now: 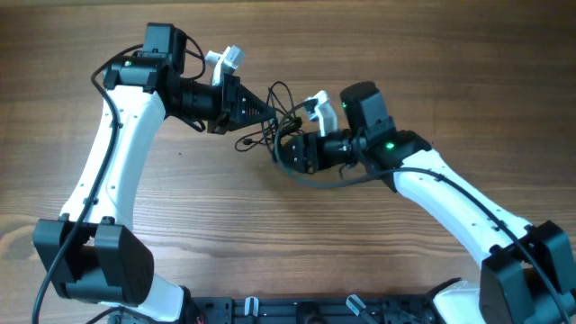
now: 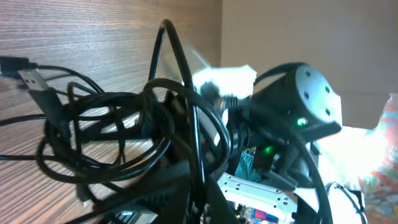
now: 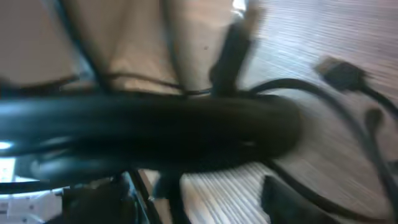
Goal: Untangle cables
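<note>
The cables (image 1: 270,126) form a loose knot of thin black loops at the centre of the table (image 1: 405,54), between the two grippers. They look light, limp and springy, and would likely slide through a weak pinch. A free plug end (image 2: 34,78) appears the best place to take hold. The right gripper (image 1: 288,148), nearer the base, reaches leftward into the knot; its jaws stand apart. Beyond it, the left gripper (image 1: 268,110) points rightward, jaws together, seemingly pinching a strand.
</note>
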Controlling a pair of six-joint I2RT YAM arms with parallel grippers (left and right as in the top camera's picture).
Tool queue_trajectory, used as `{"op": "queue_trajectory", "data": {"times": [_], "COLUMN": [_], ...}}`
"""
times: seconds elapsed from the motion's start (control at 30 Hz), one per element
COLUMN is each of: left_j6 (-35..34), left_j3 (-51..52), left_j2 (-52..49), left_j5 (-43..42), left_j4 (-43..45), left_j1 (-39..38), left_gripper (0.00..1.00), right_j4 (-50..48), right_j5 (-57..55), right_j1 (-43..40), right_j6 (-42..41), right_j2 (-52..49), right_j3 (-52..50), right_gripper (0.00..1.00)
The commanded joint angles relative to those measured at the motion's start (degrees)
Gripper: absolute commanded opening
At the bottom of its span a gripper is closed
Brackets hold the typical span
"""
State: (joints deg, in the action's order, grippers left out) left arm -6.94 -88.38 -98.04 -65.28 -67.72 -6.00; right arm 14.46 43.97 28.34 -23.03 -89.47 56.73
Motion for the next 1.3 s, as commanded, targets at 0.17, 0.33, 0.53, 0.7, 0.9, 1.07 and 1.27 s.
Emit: {"op": "queue_trajectory", "data": {"times": [0.17,0.33,0.53,0.7,0.9,1.07,1.27], "left_j6": [-4.9,-19.2,-19.3,-22.4,5.7,5.7,-11.1], "left_j3": [0.3,0.3,0.3,0.3,0.3,0.3,0.3], "left_j2": [-0.2,-0.2,-0.2,-0.2,-0.2,-0.2,-0.2], "left_j5": [2.1,29.7,37.7,41.2,0.2,3.4,22.6], "left_j4": [0.7,-2.3,-4.4,-5.0,-5.8,-6.8,-5.9], "left_j1": [3.2,6.3,7.0,7.0,7.0,7.0,7.0], "left_gripper": [0.04,0.04,0.04,0.04,0.04,0.04,0.04], "right_j4": [-2.0,-3.4,-2.8,4.0,12.4,16.6,16.7], "right_j5": [11.9,12.4,-3.1,-26.5,-29.4,-29.4,-29.4], "right_j1": [1.4,-0.8,-7.4,-7.4,-7.4,-7.4,-7.4], "right_j6": [2.3,-4.6,-8.6,-18.0,-20.7,-20.7,-20.7], "right_j2": [-0.9,3.5,17.7,22.0,21.4,21.4,21.4], "right_j3": [0.6,1.5,1.5,1.5,1.4,1.4,1.4], "right_gripper": [0.04,0.04,0.04,0.04,0.66,1.00,1.00]}}
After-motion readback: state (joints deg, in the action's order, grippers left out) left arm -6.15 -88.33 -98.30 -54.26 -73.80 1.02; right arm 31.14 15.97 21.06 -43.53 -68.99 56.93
